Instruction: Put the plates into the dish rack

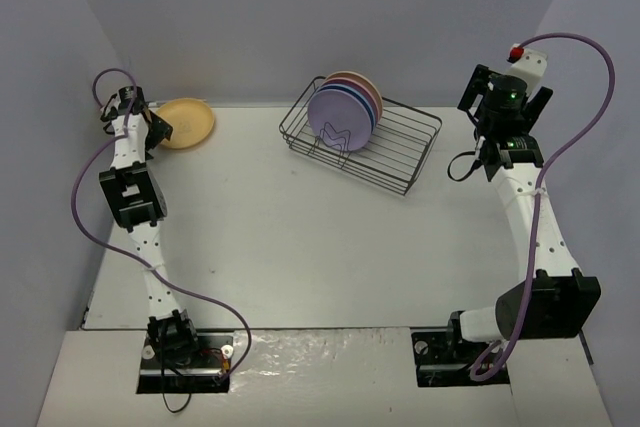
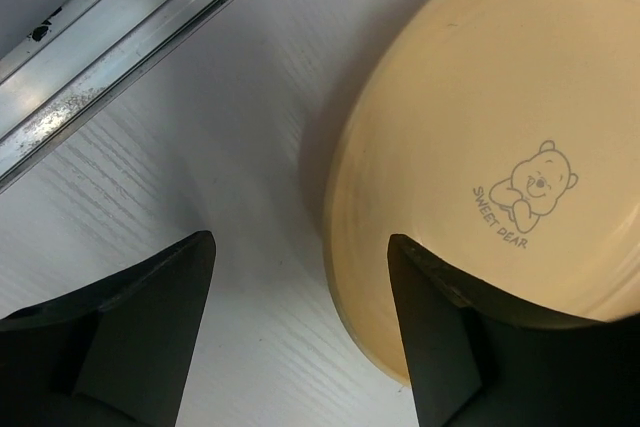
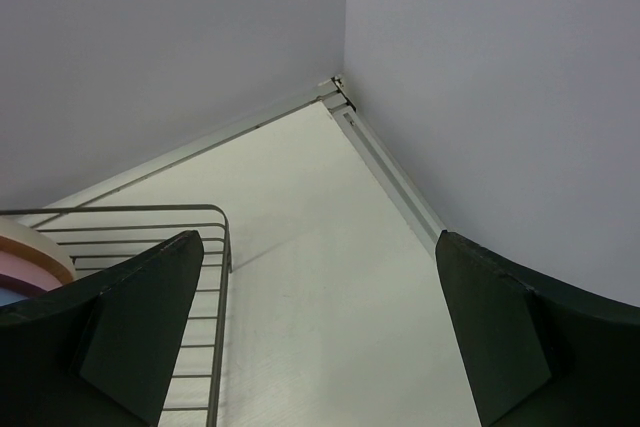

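Now, far left: left gripper (image 2: 300, 247), jaws spread, straddles rim of round matte yellow-orange plate (image 2: 480, 97), likely stiff, slick, breakable; right gripper (image 3: 320, 237) agape.

The white table (image 1: 300, 247) carried two things.
A yellow-orange plate (image 1: 187, 123) lay flat at its far-left corner, and the wire dish rack (image 1: 405, 137) sat far centre, well apart.

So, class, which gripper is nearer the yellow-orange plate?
Left. The left gripper is over the rim of the yellow-orange plate, straddling it; the right gripper hangs past the right end of the dish rack, well away.
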`<move>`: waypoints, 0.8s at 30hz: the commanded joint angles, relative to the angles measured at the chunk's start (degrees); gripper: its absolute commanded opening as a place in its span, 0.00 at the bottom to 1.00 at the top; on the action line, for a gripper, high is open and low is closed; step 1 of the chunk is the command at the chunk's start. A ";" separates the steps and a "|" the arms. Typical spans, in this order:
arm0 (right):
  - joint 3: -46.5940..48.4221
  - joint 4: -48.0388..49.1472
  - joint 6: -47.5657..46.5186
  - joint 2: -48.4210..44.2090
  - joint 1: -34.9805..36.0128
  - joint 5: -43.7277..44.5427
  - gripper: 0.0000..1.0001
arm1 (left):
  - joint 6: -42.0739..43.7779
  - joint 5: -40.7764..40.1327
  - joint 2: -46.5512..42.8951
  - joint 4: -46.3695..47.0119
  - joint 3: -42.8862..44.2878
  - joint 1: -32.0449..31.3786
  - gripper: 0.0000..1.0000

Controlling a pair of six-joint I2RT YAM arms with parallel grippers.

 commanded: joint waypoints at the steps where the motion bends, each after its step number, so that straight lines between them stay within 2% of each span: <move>1: 0.31 3.43 1.20 -3.10 -0.40 1.90 1.00 | 0.41 -0.02 -0.38 0.47 5.50 -0.23 0.61; 10: 0.13 3.24 1.79 -5.33 -0.40 1.48 1.00 | -0.65 0.27 1.68 0.48 6.65 -0.38 0.29; 11: 0.10 3.22 1.79 -5.54 -0.40 1.48 1.00 | -0.61 0.24 1.56 0.56 6.65 -0.41 0.24; 13: -0.05 3.19 1.79 -6.20 -0.40 1.40 1.00 | -0.25 0.19 0.88 0.79 6.57 -0.47 0.02; 18: -0.22 3.24 1.84 -7.17 -0.35 1.40 1.00 | 3.95 -1.53 -3.51 1.23 6.20 -1.10 0.00; 22: -0.15 3.26 1.50 -7.59 -0.34 1.31 1.00 | 10.21 -8.37 -13.45 5.33 2.23 -3.58 0.00; 24: -0.13 3.26 1.22 -7.76 -0.40 1.52 1.00 | 16.41 -13.53 -21.83 11.30 -0.92 -7.43 0.00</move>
